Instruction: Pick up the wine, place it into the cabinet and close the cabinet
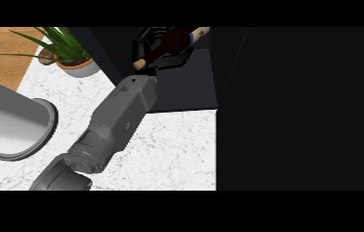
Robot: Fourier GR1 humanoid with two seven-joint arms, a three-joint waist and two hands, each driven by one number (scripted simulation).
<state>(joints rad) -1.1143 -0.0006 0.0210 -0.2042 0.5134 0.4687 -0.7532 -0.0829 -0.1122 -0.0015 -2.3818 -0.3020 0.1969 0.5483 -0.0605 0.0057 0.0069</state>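
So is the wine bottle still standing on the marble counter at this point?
No: the wine bottle is off the counter, held in the curled fingers of the hand inside the dark cabinet.

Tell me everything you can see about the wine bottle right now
The wine bottle is dark reddish-brown, with a pale end at its upper right and another pale end at its lower left; which is the neck, I cannot tell. It lies tilted, running diagonally from lower left to upper right. The black hand curls around its middle and hides much of it. It is held up inside the dark open cabinet, at the top of the view, above the white marble counter.
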